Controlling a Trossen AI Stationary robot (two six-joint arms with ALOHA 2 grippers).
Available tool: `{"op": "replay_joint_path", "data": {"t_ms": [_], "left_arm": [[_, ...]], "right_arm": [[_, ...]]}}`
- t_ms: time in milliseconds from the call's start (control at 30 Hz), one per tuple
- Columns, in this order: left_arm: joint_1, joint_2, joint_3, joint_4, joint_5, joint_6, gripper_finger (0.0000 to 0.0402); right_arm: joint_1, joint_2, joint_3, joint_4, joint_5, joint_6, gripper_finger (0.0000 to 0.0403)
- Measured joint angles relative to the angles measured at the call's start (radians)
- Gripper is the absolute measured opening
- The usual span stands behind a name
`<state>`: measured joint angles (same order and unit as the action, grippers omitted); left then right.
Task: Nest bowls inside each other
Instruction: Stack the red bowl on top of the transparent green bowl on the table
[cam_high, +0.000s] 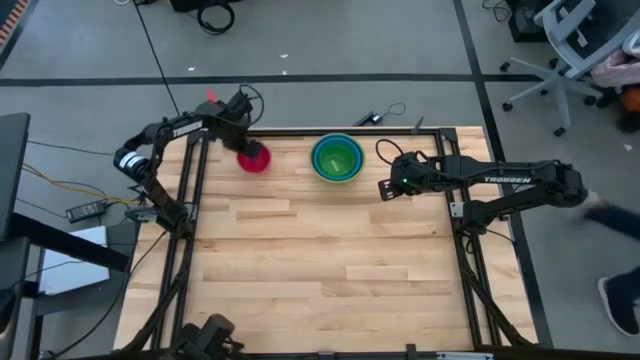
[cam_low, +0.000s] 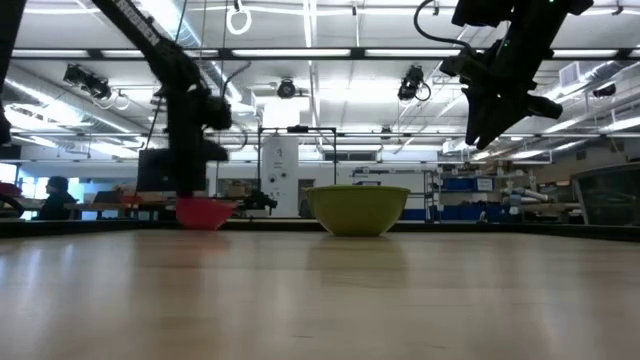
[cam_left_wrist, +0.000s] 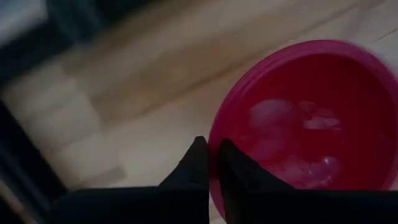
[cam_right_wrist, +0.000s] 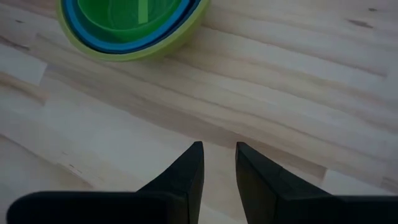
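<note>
Bare table (cam_high: 330, 260) fills the near half of the scene; the bowls sit along the far edge. Far left lies the red bowl (cam_high: 254, 158), small, round and glossy magenta, apart from the others. The left gripper (cam_left_wrist: 210, 149) is down on it, its fingers (cam_left_wrist: 193, 163) shut on the rim, one outside the wall and one inside. To its right, about mid-table at the far side, stands the stack (cam_high: 337, 158): an olive-green bowl outermost, two blue bowls within it, a lime-green one innermost. The right gripper (cam_right_wrist: 219, 152) hangs above the table just right of the stack, fingers partly open and holding nothing.

The red bowl looks like thin plastic: probably very light, fairly stiff, and smooth enough to slip or swing from a one-sided pinch. The rim is the only practical place to hold it, and a firm pinch there should do. Being the smallest, it should drop easily into the lime-green bowl.
</note>
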<state>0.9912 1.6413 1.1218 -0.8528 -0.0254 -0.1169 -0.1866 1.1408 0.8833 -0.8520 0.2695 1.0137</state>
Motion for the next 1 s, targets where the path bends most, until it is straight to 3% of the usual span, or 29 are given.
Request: {"op": "replay_joint_path", "data": {"t_ms": [233,367,467,800,1000], "left_arm": [[-0.186,-0.051,0.218,0.114,0.062,-0.033,0.0011],[-0.317,-0.022,0.321,0.304,0.06,-0.073,0.0011],[-0.391,0.037,0.399,0.354,0.019,-0.091,0.001],[-0.487,0.302,0.555,0.25,-0.032,-0.125,0.0012],[-0.499,0.373,0.599,0.183,-0.03,-0.145,0.0042]], "right_arm": [[-0.017,0.0,0.0,0.001,0.014,-0.02,0.0099],[-0.036,0.0,0.0,0.002,0.017,-0.036,0.0099],[-0.045,0.0,0.0,0.002,0.007,-0.048,0.0099],[-0.042,0.0,0.0,0.001,0.002,-0.048,0.0099],[-0.019,0.0,0.0,-0.001,-0.001,-0.039,0.0099]]}}
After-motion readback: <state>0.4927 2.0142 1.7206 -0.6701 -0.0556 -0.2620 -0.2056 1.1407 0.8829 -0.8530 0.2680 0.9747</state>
